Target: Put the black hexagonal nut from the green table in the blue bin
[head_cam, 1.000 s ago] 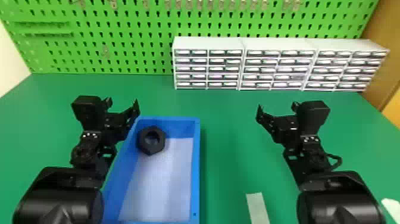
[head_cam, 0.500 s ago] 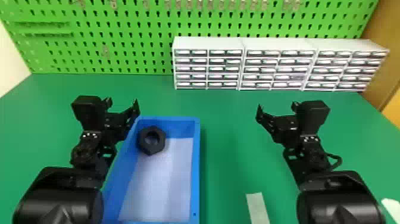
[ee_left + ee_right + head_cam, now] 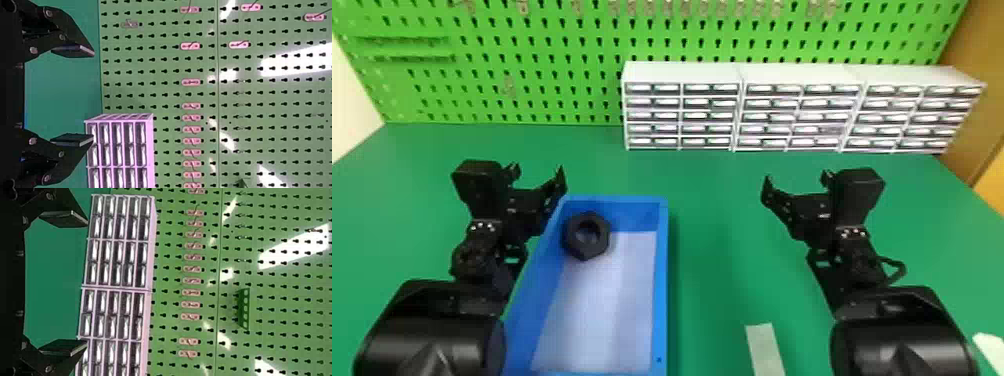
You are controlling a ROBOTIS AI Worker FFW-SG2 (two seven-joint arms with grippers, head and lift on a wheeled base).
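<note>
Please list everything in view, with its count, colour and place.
Nut: one, black, inside the bin's far left corner
Bin: one, blue with a pale floor, on the table, left of centre
Table: one, green, under everything
Drawer cabinets: three, white, in a row at the table's back
Pegboard: one, green, behind the table
Hooks: many, on the pegboard
Strip: one, pale, near right of the bin
Pale piece: one, near right corner
Arms: two, black, left and right
Left gripper: one, black, by the bin's far left corner, jaws open
Right gripper: one, black, over the table's right side, jaws open
</note>
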